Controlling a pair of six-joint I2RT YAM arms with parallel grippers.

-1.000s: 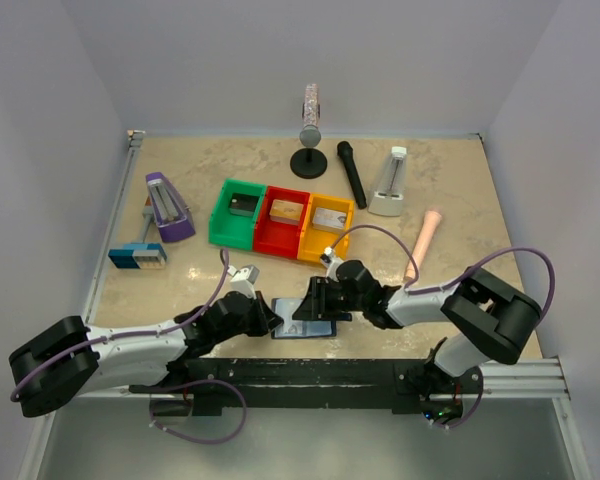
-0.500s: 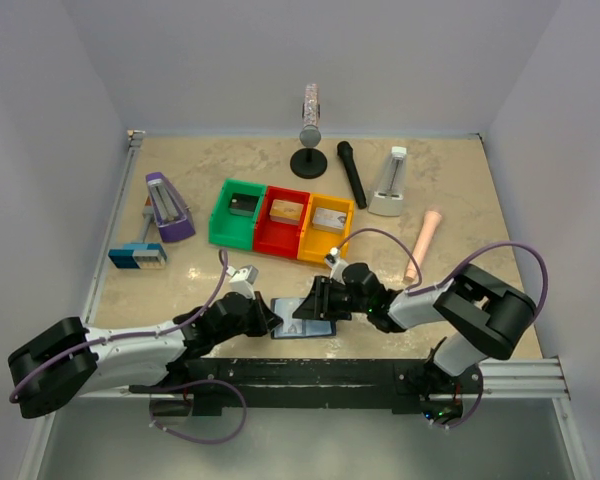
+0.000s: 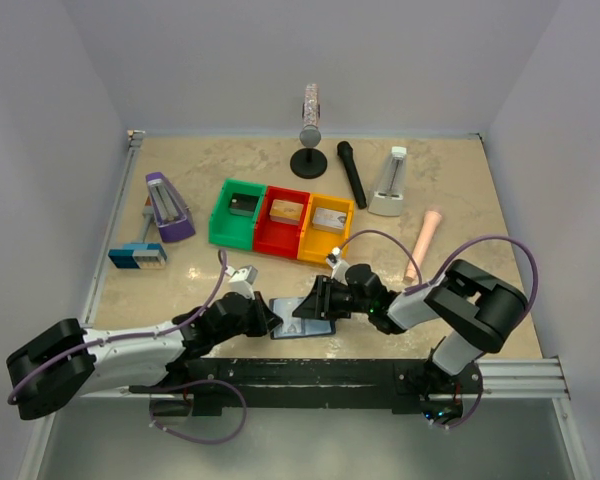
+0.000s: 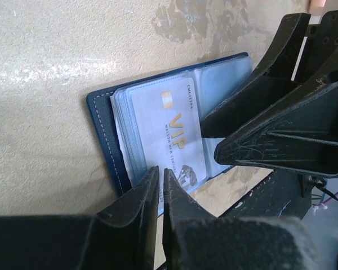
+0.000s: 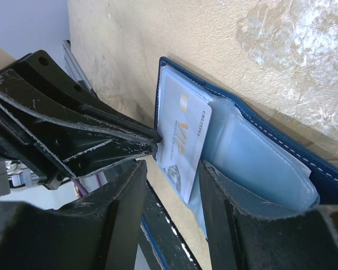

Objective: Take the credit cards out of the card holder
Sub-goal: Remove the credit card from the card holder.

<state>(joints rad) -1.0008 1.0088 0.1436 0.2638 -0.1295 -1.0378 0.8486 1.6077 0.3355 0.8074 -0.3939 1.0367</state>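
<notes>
Where the marbled beige bench (image 4: 56,50) nears its front edge, the holder (image 4: 104,132) lies open and flat. It is navy stitched leather with pale blue clear-plastic sleeves (image 5: 253,152). One thin silvery card (image 4: 166,132), printed VIP, sits askew in its sleeve. My left claw (image 4: 159,171) has its scuffed black fingers nearly together at that card's edge; whether they pinch it I cannot tell. My right claw (image 5: 172,166) stands open, the card's end between its fingers.

Black joints, pale grey links, purple cables: left arm (image 3: 130,345), right arm (image 3: 416,305). Scratched matte black: left claw (image 4: 160,171), right claw (image 5: 172,166).
</notes>
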